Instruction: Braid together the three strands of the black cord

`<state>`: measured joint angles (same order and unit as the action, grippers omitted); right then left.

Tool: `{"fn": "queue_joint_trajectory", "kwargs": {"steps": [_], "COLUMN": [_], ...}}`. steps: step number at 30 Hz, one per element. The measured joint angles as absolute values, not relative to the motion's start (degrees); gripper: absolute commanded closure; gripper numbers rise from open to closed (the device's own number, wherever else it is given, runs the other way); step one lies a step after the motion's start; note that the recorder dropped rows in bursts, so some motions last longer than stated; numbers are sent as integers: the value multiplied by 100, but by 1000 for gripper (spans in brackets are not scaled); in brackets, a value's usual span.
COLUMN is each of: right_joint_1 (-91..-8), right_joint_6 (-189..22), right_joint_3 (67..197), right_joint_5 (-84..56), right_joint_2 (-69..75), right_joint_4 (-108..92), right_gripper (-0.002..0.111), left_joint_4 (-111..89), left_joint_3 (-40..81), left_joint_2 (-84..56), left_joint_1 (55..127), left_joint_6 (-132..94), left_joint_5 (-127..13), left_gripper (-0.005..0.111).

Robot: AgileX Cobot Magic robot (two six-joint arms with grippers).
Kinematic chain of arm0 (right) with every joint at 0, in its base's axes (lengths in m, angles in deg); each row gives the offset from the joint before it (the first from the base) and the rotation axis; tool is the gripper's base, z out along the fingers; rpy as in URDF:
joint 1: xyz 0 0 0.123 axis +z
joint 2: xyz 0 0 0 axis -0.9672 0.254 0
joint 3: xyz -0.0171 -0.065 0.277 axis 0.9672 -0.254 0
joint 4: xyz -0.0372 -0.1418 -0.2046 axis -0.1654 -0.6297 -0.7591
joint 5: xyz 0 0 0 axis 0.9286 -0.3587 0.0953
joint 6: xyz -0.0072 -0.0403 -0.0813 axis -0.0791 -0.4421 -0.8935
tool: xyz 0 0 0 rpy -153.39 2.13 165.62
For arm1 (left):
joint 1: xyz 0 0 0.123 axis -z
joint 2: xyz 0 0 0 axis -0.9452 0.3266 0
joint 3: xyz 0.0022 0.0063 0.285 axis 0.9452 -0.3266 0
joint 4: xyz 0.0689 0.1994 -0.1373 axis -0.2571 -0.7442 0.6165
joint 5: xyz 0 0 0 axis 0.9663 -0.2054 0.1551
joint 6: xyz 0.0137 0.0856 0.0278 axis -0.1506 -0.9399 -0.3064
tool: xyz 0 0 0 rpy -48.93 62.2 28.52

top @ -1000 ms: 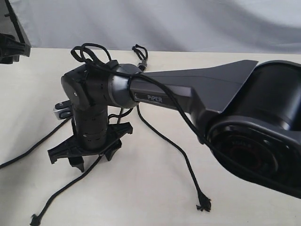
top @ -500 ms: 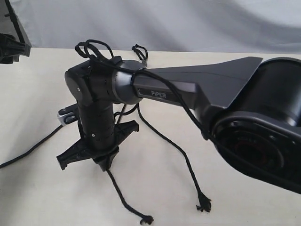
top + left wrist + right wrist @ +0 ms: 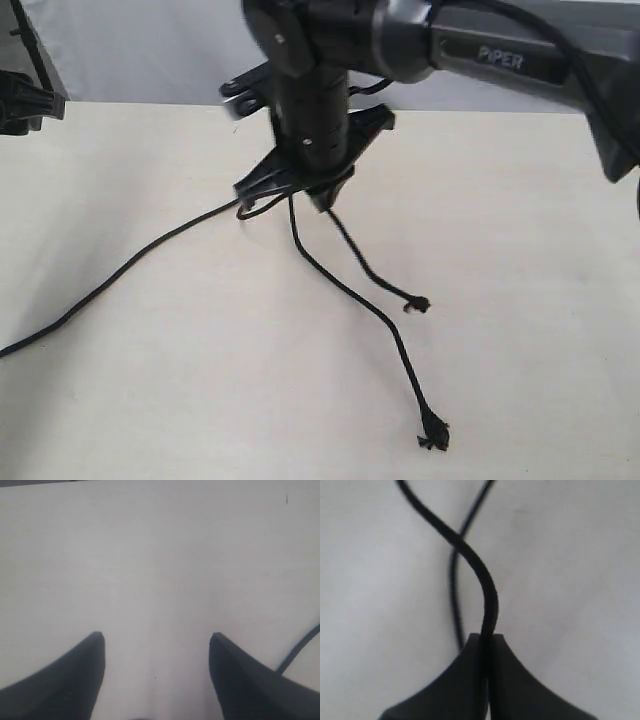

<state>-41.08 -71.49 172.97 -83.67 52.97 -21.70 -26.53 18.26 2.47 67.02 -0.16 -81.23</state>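
"Any writing on it?"

"PiPER (image 3: 497, 58), pale letters on the right arm (image 3: 580, 45)."

"And the black cord (image 3: 401, 352)?"

"One strand (image 3: 489, 597) is pinched in the right end effector (image 3: 485, 639). The rest trails across the surface (image 3: 530, 300). The left end effector (image 3: 156, 639) is spread."

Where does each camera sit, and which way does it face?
Exterior: off the arms, looking down at the table; shows the right arm and the right claw above the strands.
Left wrist: behind the open left claw, facing the table.
Right wrist: behind the right claw, shut on one strand, facing the table.
Shared: exterior and right wrist both show that grip.
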Motion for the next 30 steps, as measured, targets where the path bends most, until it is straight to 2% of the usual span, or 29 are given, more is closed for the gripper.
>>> {"fn": "queue_joint_trajectory", "kwargs": {"steps": [6, 10, 19, 30], "right_joint_1": [-5033, -5345, -5414, -5414], "right_joint_6": [-7137, -7096, -7163, -7601], "right_joint_3": [17297, 17297, 17286, 17286], "right_joint_5": [-8380, -8392, -8403, -8403], "right_joint_2": [5569, 5985, 6540, 6041], "right_joint_4": [-2268, -2171, -2165, -1909], "right_gripper": [109, 109, 109, 109], "left_joint_4": [-2636, -2636, -2636, -2636], "left_joint_3": [1826, 1826, 1826, 1826], "left_joint_2": [247, 247, 247, 247], "left_joint_1": [6702, 6702, 6702, 6702], "left_joint_6": [-16, -16, -16, -16], "left_joint_5": [-8098, -8098, -8061, -8032], "left_gripper": [49, 49, 49, 49]}}
